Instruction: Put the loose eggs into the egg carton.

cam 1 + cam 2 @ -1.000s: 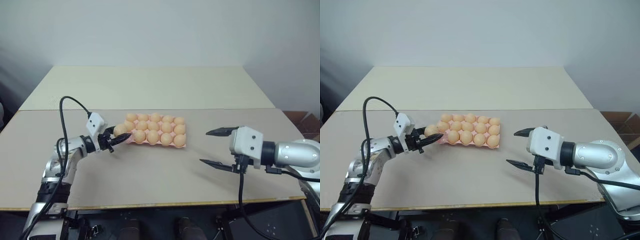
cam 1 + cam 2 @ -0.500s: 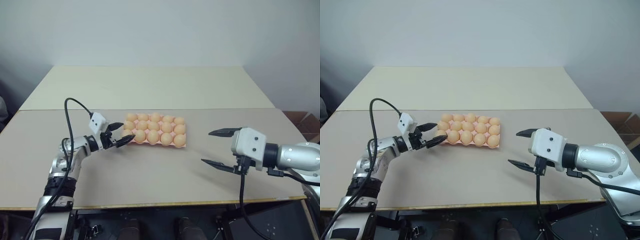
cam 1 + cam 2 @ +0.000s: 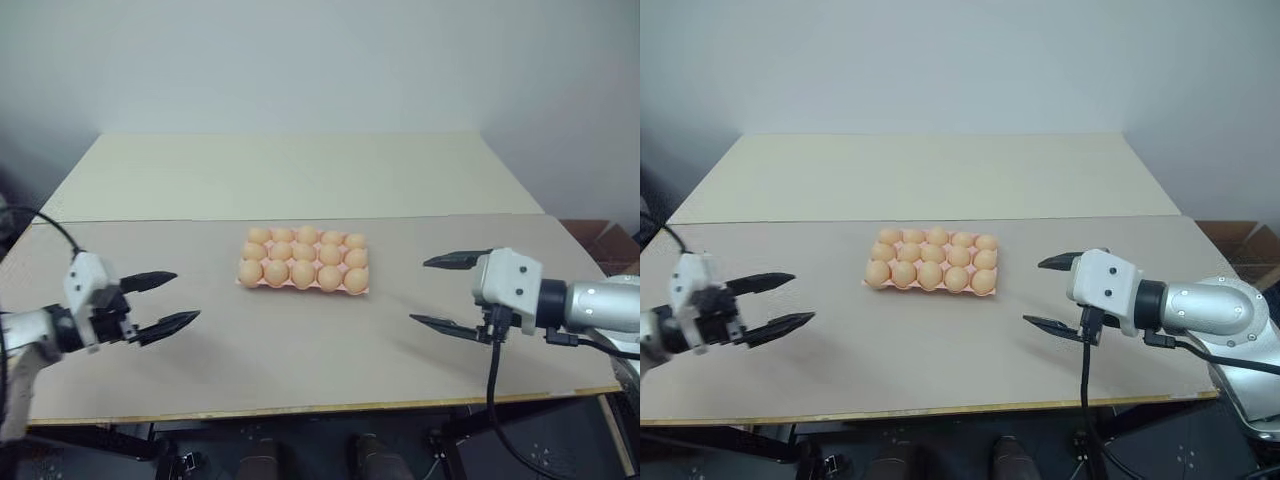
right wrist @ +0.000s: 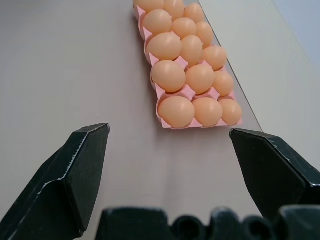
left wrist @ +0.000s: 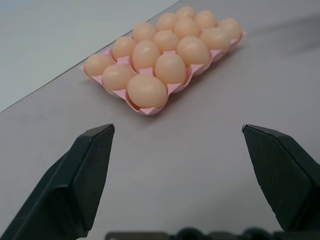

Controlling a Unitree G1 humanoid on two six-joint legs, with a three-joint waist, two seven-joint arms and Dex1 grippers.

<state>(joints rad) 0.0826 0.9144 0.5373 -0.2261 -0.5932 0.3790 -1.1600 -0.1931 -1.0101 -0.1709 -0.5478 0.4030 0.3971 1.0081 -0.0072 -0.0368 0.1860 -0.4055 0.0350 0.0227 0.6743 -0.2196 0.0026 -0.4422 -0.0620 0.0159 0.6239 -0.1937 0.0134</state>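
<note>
Left gripper withdrew over tan table.

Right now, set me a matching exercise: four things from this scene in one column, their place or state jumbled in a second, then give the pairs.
Things:
1. egg carton
2. left gripper
3. right gripper
4. eggs

Places or states:
A. open, holding nothing, over the table's right part
B. pink, lidless, lying flat mid-table
C. pale orange, sitting in every cup
D. open, holding nothing, near the table's left front edge

Pairs: 1-B, 2-D, 3-A, 4-C
</note>
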